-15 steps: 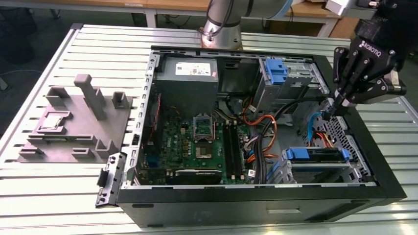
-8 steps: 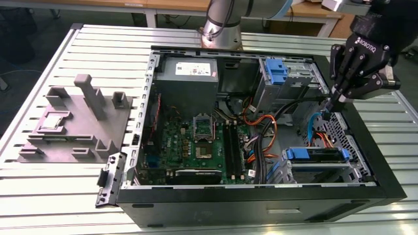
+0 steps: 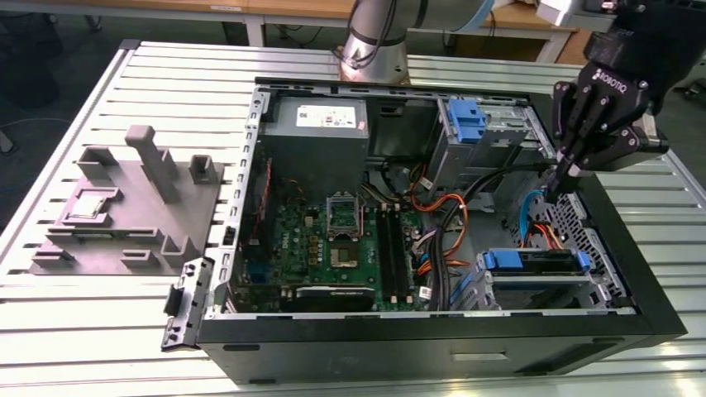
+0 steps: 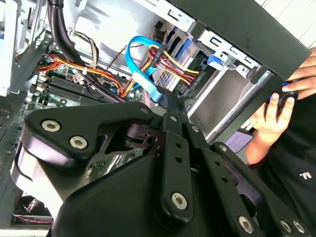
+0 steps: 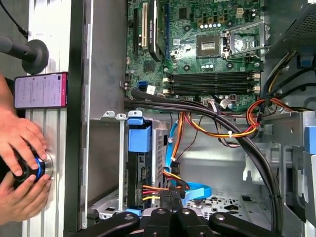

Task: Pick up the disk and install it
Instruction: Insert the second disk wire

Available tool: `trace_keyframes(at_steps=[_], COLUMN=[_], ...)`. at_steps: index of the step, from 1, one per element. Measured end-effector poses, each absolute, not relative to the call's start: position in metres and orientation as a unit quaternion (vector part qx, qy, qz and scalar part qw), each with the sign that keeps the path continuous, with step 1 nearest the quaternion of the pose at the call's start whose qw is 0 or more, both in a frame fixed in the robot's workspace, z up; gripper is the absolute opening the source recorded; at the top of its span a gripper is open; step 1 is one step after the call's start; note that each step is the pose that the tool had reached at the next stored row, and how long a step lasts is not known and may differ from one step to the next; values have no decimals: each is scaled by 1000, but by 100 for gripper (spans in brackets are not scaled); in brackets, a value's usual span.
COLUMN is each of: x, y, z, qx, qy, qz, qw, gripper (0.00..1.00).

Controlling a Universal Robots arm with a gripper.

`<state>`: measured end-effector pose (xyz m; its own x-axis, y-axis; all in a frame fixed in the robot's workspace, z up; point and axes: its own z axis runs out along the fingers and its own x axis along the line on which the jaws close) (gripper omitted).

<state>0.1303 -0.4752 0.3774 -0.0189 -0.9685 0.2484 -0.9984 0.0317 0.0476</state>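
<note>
We are seeing the hand (image 3: 563,184) hanging above the open case (image 3: 651,306), fingers pressed together on nothing, tips down over the cables (image 5: 190,190) just behind the disk (image 3: 535,260). The disk is already sitting in its bay by the case's front wall, blue frame up, plugs at its rear, so we are judging it installed. A person's hands (image 5: 22,168) are working a knob on the worktop (image 3: 66,331) edge, likely steering the arm.

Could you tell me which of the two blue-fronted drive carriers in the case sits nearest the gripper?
The lower one, seated in the bay below the gripper on the exterior view's right; the other blue carrier stands farther off, by the power supply.
</note>
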Motion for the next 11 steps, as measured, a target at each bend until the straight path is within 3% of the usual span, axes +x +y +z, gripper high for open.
trace_keyframes(at_steps=[4,5,11], x=[130,130,130], y=[-475,-475,-471], z=[377,377,377], qx=[693,693,692], qy=[-710,-710,-711], qz=[69,69,69], qw=[105,105,105], gripper=[11,17,17])
